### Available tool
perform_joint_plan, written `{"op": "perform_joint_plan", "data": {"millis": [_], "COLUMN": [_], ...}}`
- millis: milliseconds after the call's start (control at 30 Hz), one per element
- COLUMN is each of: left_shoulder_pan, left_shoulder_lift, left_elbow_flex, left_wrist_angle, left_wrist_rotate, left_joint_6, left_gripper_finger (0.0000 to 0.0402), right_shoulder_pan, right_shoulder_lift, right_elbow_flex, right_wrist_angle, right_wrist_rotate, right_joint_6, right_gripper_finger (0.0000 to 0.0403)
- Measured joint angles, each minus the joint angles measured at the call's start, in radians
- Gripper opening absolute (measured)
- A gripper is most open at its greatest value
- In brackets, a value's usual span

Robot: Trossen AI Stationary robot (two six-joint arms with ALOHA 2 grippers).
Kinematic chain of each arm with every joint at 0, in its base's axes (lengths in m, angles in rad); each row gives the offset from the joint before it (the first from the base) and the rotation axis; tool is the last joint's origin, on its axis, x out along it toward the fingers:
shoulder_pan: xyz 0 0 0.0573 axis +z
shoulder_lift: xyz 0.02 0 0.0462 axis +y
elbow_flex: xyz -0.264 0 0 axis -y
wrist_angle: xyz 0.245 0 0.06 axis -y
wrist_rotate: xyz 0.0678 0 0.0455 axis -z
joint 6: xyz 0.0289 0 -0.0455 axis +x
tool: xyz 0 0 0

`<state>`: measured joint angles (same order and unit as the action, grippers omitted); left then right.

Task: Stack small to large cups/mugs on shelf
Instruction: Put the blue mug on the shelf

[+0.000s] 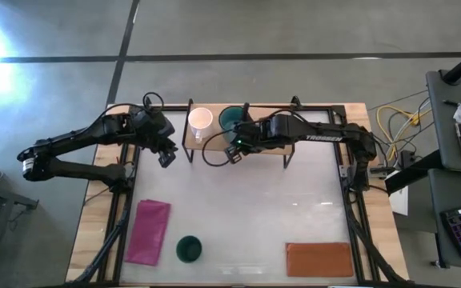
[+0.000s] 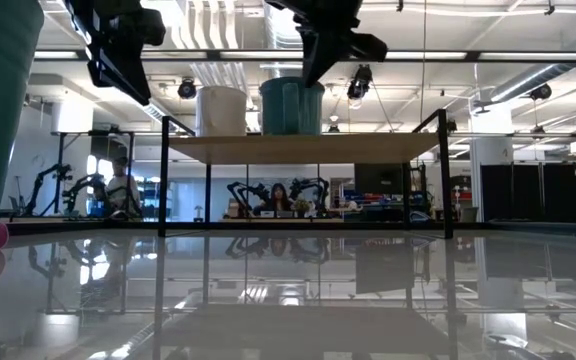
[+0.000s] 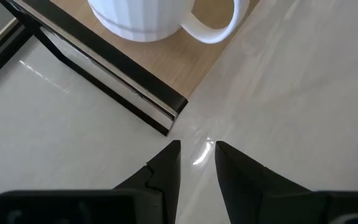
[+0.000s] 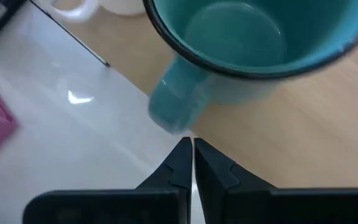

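White mug [image 1: 201,120] and teal mug [image 1: 230,118] side by side on shelf [image 1: 272,146]. Left gripper [image 3: 196,163] slightly open, empty. Right gripper [image 4: 192,163] nearly closed, empty, just beside teal mug handle.

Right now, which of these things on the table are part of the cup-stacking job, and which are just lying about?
Part of the job:
- white mug, on the shelf
- teal mug, on the shelf beside it
- dark green cup, still down on the table
- left gripper and right gripper, both empty

Just lying about:
- pink cloth
- brown-orange mat
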<state>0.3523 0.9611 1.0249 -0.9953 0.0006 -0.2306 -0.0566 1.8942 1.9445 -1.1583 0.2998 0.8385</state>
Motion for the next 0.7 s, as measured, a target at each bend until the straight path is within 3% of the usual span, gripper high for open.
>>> {"op": "perform_joint_plan", "data": {"millis": [700], "left_shoulder_pan": [0.0], "left_shoulder_lift": [0.0], "left_elbow_flex": [-0.002], "left_wrist_angle": [0.0], "left_wrist_rotate": [0.0], "left_joint_6": [0.0], "left_gripper_finger": [0.0085], "right_shoulder_pan": [0.004], "right_shoulder_lift": [0.001], "right_elbow_flex": [0.02], "right_wrist_angle": [0.061], "right_wrist_rotate": [0.016], "right_joint_6": [-0.01], "right_gripper_finger": [0.0009]}}
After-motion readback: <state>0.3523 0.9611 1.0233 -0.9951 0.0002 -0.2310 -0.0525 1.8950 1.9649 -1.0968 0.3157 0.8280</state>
